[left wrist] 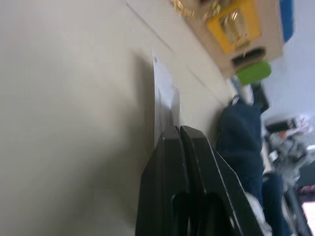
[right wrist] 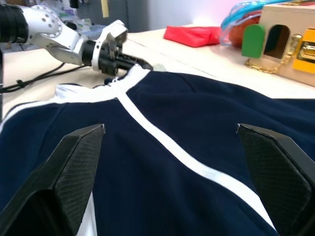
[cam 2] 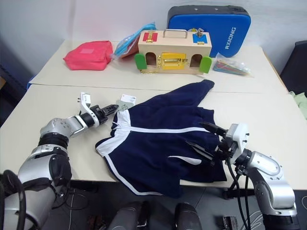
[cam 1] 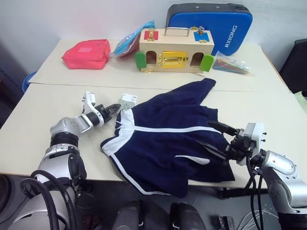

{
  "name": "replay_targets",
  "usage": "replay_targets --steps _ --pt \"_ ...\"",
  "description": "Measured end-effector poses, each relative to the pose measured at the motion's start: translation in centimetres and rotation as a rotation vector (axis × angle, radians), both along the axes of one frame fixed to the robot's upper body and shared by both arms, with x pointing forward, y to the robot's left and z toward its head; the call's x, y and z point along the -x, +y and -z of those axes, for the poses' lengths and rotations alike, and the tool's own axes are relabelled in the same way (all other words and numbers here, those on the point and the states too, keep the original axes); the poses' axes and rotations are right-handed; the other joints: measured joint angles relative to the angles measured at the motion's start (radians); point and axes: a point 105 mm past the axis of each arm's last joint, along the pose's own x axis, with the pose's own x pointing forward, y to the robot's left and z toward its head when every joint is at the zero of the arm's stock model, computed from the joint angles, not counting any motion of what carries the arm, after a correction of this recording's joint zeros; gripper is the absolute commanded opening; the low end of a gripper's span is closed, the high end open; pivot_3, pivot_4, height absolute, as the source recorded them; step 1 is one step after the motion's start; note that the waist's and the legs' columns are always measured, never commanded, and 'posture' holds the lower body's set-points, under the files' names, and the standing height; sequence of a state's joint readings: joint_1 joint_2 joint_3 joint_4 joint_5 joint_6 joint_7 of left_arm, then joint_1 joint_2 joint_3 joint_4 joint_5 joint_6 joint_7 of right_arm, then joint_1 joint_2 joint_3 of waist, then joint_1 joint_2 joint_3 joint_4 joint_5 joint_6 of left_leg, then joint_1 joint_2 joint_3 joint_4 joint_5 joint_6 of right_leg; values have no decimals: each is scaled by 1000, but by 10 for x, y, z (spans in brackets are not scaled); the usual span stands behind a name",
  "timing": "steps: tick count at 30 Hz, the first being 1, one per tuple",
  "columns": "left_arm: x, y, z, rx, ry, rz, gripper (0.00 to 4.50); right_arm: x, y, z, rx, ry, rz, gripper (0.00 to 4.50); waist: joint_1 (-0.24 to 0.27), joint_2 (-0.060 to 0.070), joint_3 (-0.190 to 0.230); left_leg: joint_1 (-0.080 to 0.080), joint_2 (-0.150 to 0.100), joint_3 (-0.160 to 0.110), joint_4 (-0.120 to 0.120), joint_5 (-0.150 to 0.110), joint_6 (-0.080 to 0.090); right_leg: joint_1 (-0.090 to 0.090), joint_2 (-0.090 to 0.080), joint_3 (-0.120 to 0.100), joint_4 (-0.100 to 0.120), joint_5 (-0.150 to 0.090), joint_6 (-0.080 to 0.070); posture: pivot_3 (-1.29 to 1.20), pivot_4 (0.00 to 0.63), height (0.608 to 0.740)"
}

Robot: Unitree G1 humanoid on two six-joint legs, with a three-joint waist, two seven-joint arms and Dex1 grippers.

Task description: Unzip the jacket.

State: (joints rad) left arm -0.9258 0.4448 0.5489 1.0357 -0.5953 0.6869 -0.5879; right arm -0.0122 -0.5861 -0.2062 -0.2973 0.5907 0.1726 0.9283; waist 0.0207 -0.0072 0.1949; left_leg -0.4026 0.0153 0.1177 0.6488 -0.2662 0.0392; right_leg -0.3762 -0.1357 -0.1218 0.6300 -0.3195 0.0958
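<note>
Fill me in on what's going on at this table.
A humanoid robot is working on a navy jacket spread on the near table. Its left gripper is shut at the collar end, beside the paper hang tags; whether it has pinched anything cannot be told. The right gripper hovers wide open over the jacket's other side, holding nothing. The jacket does not look unzipped yet. A wooden latch box, red pouch and blue case sit behind.

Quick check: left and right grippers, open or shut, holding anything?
Left gripper: shut, at the jacket collar beside the hang tag; a grip cannot be told.
Right gripper: open, over the jacket, holding nothing.
</note>
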Motion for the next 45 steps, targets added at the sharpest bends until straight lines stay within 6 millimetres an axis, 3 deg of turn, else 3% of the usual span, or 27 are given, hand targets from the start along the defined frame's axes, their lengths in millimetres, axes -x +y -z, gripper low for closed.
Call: replay_targets --steps 4,9,12,13,17,18,21,23,26,32,36,40,45 --pt "18 28 -12 73 -143 -87 47 3 -2 3 6 -2 21 4500 -25 -2 1 -1 3 1 -2 0 -3 -1 4 1 1 0 0 0 150 740" --pt "50 28 -40 67 -261 -11 47 4 -4 4 6 -2 35 4500 -24 -4 2 -1 3 1 0 0 -2 0 4 1 0 0 0 0 150 740" --pt "60 30 -29 -114 -212 17 47 4 -3 4 8 -2 33 4500 -22 -4 2 -1 2 1 -1 0 -2 0 3 2 -3 0 0 0 150 740" --pt "59 35 -18 -238 -167 6 429 4 -3 4 8 -3 32 4500 -19 -4 2 -1 1 1 -1 0 -2 0 3 2 -3 0 0 0 150 740" --pt "48 38 -10 -403 -107 6 1520 4 -3 2 11 -8 23 4500 -9 -5 2 -1 1 1 -1 -2 -4 -1 2 2 -3 0 0 0 150 740" --pt "45 37 -12 -411 -104 15 1636 3 -3 2 12 -9 23 4500 -7 -5 2 -2 1 1 -1 -3 -5 -1 2 2 -3 0 0 0 150 740" --pt "35 27 -21 -412 -95 85 2579 3 -2 0 15 -16 16 4500 -2 -5 2 -2 1 1 -1 -2 -2 -1 3 2 -3 0 0 0 150 740" --pt "29 21 -16 -429 -52 111 3104 3 -2 -1 16 -19 15 4500 0 -5 2 -2 1 2 -1 -2 -1 -1 4 2 -2 0 0 0 150 740" --pt "20 12 -5 -475 7 146 3104 2 -2 -1 17 -21 14 4500 0 -5 2 -2 1 2 -1 -2 -1 -1 4 1 -2 0 0 0 150 740" --pt "7 -12 -5 -459 35 222 3104 2 -2 -2 18 -24 13 4500 6 -6 2 -2 0 2 0 -2 0 -1 3 1 -2 0 0 0 150 740" --pt "5 -38 -4 -398 49 314 3104 2 -2 -2 18 -25 14 4500 8 -6 2 -2 -1 2 1 -2 1 -1 4 1 -2 0 0 0 150 740" --pt "8 -55 -2 -462 44 420 3104 1 -2 -3 17 -28 17 4500 7 -6 2 -2 -1 2 1 -2 1 -1 5 1 -2 0 0 0 150 740" --pt "8 -63 3 -521 42 460 1953 1 -2 -4 16 -33 25 4500 8 -6 2 -2 -1 2 1 -2 2 0 3 1 -2 0 0 0 150 740"
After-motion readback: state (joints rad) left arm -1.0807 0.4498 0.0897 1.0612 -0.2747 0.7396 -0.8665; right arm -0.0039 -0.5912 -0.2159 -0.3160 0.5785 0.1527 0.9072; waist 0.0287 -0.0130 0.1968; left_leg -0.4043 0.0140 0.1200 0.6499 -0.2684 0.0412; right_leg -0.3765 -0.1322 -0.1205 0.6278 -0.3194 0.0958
